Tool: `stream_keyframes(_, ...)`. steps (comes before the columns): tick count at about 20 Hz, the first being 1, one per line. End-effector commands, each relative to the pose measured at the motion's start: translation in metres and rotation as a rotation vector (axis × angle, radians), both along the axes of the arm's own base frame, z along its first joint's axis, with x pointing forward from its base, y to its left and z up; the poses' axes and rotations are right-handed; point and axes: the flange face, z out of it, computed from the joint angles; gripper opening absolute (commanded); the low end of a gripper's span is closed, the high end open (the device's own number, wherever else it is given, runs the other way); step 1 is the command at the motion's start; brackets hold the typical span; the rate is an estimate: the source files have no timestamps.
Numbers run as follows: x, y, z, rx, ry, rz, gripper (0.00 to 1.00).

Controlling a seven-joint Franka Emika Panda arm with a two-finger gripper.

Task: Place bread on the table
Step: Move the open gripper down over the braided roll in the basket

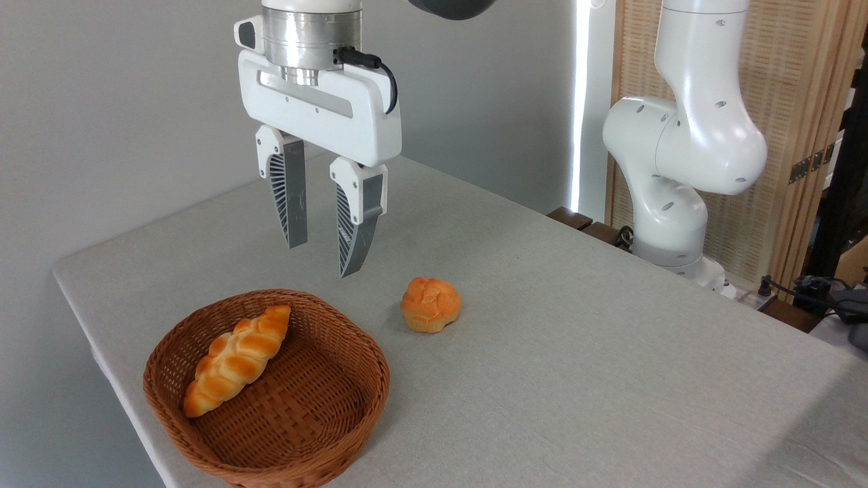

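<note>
The bread (235, 359), a long braided golden-orange loaf, lies slanted against the left inner wall of a brown wicker basket (325, 413). The basket stands on the light grey table (576, 352) near its front left corner. My gripper (323, 258) hangs in the air above the basket's far rim, up and to the right of the loaf. Its two grey fingers are apart, and nothing is between them.
A small round orange bun (430, 304) sits on the table just right of the basket. The arm's white base (678, 183) rises at the table's far right edge. Cables and dark gear (827, 298) lie beyond that edge.
</note>
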Motion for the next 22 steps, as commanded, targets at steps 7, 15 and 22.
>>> stream_keyframes(7,0.000,-0.004,0.002,-0.035,-0.008,-0.014,1.00)
stream_keyframes(15,0.011,-0.016,0.000,-0.105,-0.072,-0.006,1.00)
stream_keyframes(22,0.020,-0.039,-0.021,-0.150,-0.046,-0.015,1.00)
